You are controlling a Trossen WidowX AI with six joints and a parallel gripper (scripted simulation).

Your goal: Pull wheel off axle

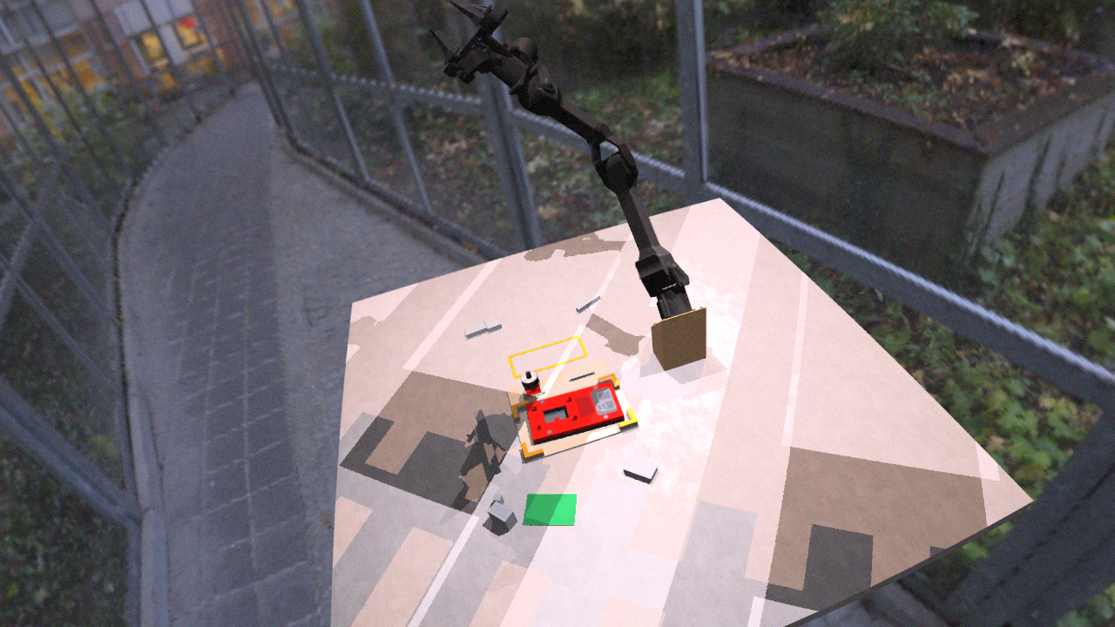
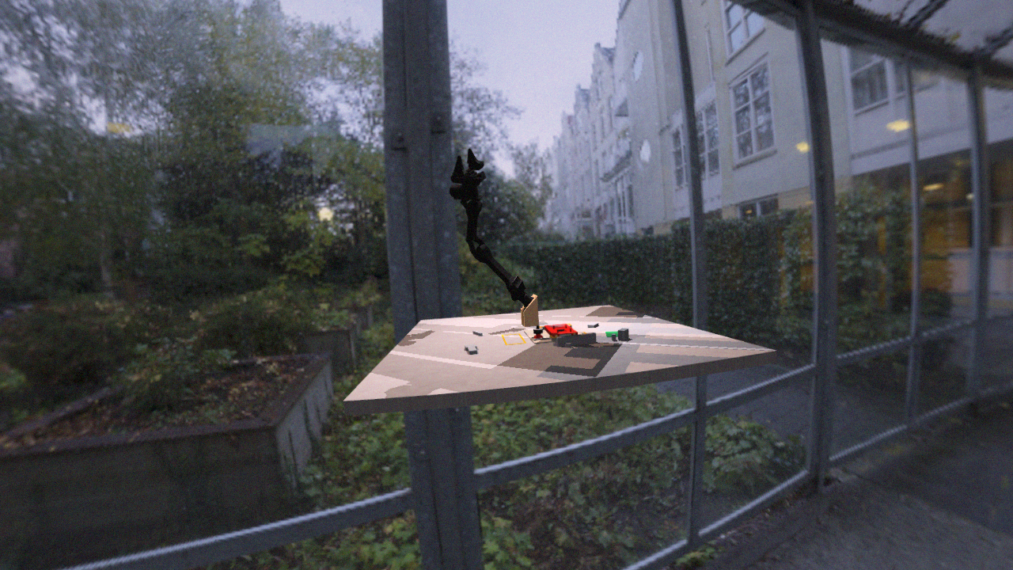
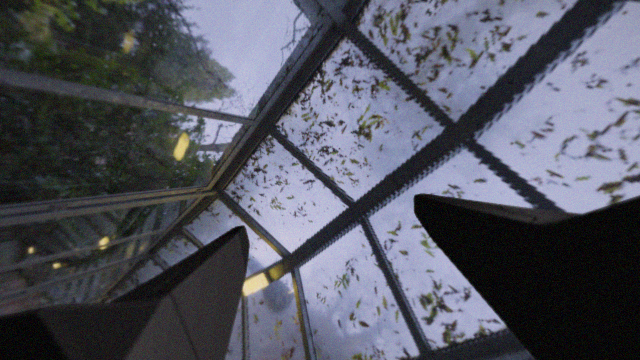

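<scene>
The small dark wheel (image 1: pixel 530 381) (image 2: pixel 538 331) with a red hub sits on the upright axle at the left corner of the red board (image 1: pixel 574 413) (image 2: pixel 559 328). The marked area is a yellow outlined rectangle (image 1: pixel 512 361) (image 2: pixel 503 339) on the table just behind the wheel. My gripper (image 1: pixel 460 23) (image 2: pixel 466 162) (image 3: pixel 332 218) is open and empty. It is raised high above the table, pointing up toward the glass roof, far from the wheel. The wrist view shows only the two fingers and the roof.
A brown cardboard panel (image 1: pixel 679 337) (image 2: pixel 529 312) stands by the arm's base. Small grey blocks (image 1: pixel 483 328) (image 1: pixel 588 303) (image 1: pixel 639 470) (image 1: pixel 501 513) lie around the table. A green patch (image 1: pixel 550 509) lies at the front. The board rests on a tan plate with orange corners (image 1: pixel 532 452).
</scene>
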